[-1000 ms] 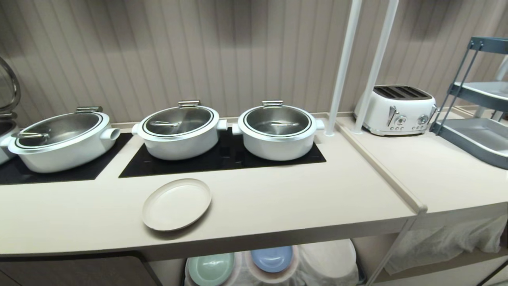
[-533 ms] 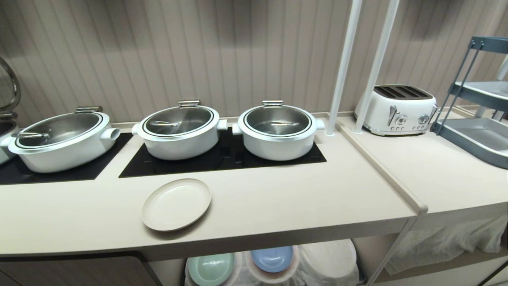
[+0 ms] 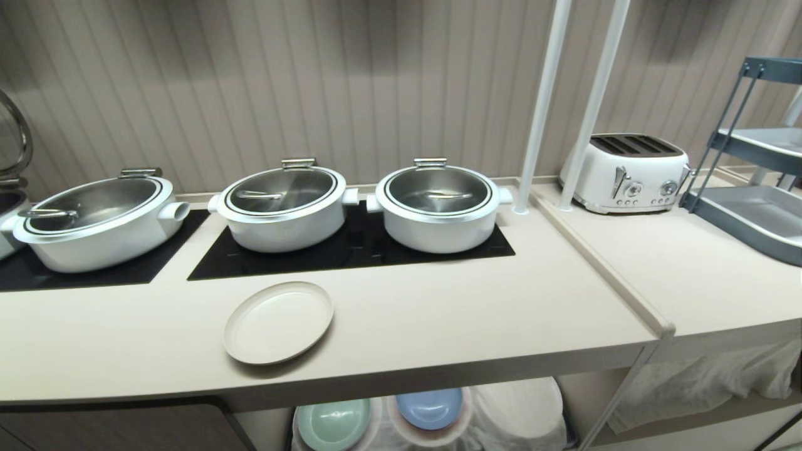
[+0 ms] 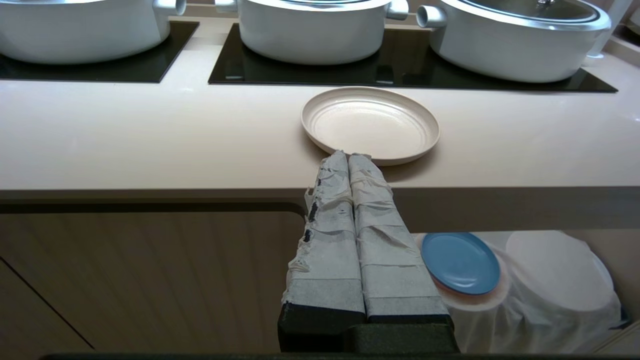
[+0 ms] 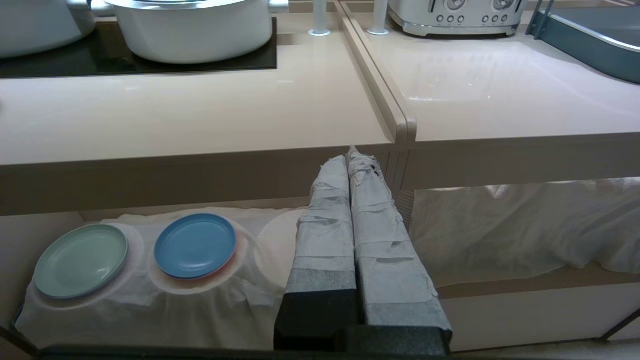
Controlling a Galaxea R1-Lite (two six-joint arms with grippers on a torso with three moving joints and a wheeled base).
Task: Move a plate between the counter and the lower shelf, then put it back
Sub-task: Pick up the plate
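Cream and matte, the plate (image 3: 279, 322) lies flat on the desk (image 3: 438, 326), near the front edge and just in front of the black hob panel (image 3: 351, 254). On the hob panels stand four white pots with steel lids: the left pot (image 3: 94, 222) sharing its panel with one cut off at the picture's left edge, then the middle pot (image 3: 282, 208) and the right pot (image 3: 437, 207) sharing the next. Further right come two white poles (image 3: 567, 106), a white toaster (image 3: 626, 172) and a grey tray rack (image 3: 752, 181).

Below the desk, the lower shelf (image 5: 60, 220) holds white-cloth-draped stacks; from the left, a mint-green plate (image 5: 81, 260), a blue plate (image 5: 195, 245) and a covered white stack (image 4: 555, 270).

Neither arm shows from the head camera. In the left wrist view the left gripper (image 4: 348, 156) hangs in front of the desk edge, its taped jaws pressed together and holding nothing, the tips lining up with the plate's near rim; whether they touch it I cannot tell. In the right wrist view the right gripper (image 5: 347, 156) hangs level with the desk's front edge, before the lower shelf, with its taped jaws likewise closed and empty.
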